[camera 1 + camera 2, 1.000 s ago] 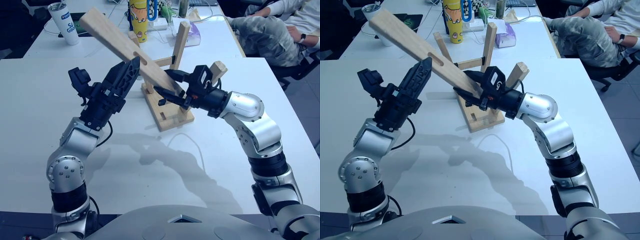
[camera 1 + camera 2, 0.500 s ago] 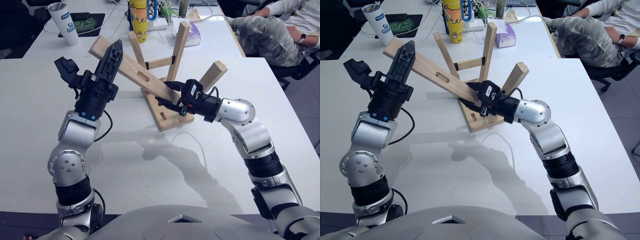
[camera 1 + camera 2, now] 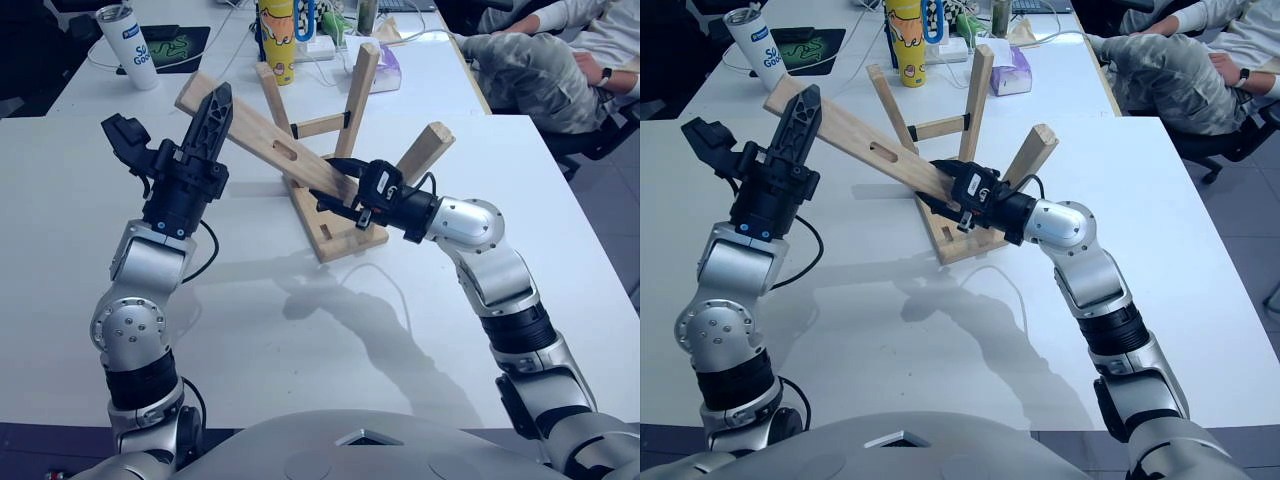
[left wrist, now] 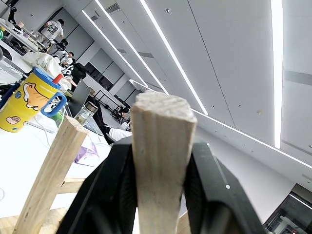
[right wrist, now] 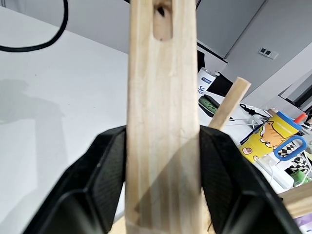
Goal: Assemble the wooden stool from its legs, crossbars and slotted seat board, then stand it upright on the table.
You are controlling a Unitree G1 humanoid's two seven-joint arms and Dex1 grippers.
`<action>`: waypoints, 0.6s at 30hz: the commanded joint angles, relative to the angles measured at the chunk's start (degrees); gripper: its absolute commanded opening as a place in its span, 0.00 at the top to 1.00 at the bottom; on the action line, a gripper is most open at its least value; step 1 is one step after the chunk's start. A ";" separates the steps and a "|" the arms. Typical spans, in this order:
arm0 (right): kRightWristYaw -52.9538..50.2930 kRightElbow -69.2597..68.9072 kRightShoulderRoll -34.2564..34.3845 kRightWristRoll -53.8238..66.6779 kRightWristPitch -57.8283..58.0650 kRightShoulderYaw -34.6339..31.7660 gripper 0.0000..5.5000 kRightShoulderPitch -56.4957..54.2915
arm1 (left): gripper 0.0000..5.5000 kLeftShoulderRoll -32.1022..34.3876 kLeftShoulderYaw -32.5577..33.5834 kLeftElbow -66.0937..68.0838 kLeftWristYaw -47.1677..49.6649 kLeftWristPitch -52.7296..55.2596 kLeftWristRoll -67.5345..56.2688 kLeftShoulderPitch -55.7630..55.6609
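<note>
Clamping long pale wooden leg with oblong slot point(image 3: 270, 140) at both ends: left gripper point(image 3: 215, 105) pinching raised end, right gripper point(image 3: 335, 185) squeezing low end down by flat pale wooden seat board point(image 3: 325, 240) lying on white table point(image 3: 400, 330). Probably steering foot into socket beside two upright wooden legs point(image 3: 362, 85).
</note>
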 commanded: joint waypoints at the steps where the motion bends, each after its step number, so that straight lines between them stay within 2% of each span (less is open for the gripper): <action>1: 0.65 -1.82 0.09 1.46 1.16 -1.36 0.63 0.49 | 0.80 0.92 1.03 0.59 0.41 -0.43 0.93 -0.47; 4: 0.98 -2.64 0.00 3.00 2.52 -2.23 0.63 0.34 | 0.81 0.88 1.00 0.75 0.56 -0.74 1.79 0.06; 5: 1.19 -2.84 -0.17 3.37 2.81 -2.53 0.56 0.21 | 0.81 0.84 1.02 0.87 0.58 -0.85 2.12 0.17; 8: 0.76 -3.91 0.11 5.70 5.05 -4.71 0.49 -0.69 | 0.81 0.62 1.40 1.17 0.91 -1.28 2.97 0.52; 13: -3.92 -6.05 1.25 14.22 14.27 -13.86 0.48 -3.61 | 0.81 -0.01 3.14 2.34 2.43 -2.54 4.37 0.33; 18: -16.97 -6.37 3.64 20.30 23.43 -25.68 0.48 -6.01 | 0.81 -0.87 5.38 2.26 3.87 -3.86 3.66 0.52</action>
